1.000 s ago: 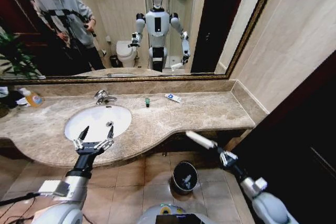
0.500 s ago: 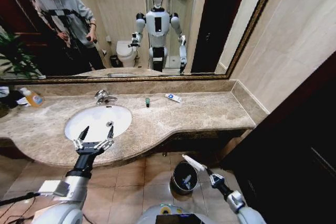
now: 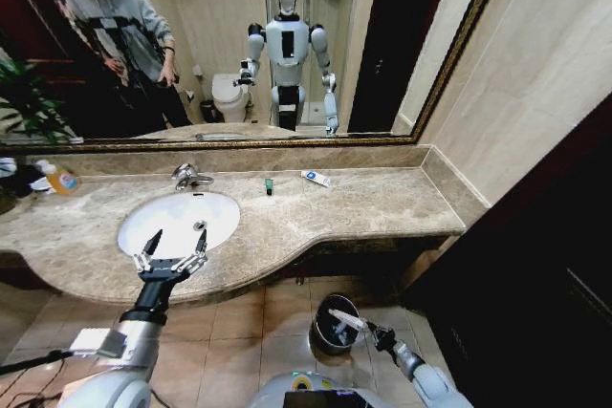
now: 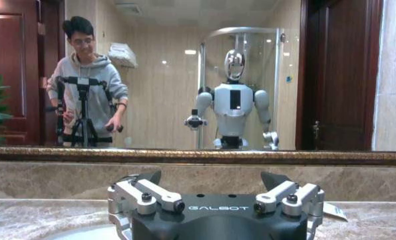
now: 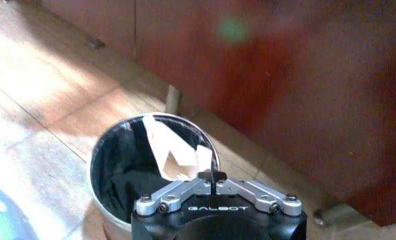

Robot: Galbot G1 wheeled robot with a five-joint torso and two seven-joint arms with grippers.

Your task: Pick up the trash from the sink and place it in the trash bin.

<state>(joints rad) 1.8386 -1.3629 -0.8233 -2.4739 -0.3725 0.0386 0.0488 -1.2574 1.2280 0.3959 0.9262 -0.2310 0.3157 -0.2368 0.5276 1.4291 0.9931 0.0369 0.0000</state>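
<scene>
Now at the drop step: right end effector is pinched on a flat white packet, hanging over the trash bin on the floor. Next it needs to open up. Left end effector is spread wide, idle over the sink. More bits lie on the surface.

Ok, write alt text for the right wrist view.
The right pincer, shut on a white packet, holds it over the open black trash bin. The bin stands on a tiled floor beside a dark wooden cabinet.
</scene>
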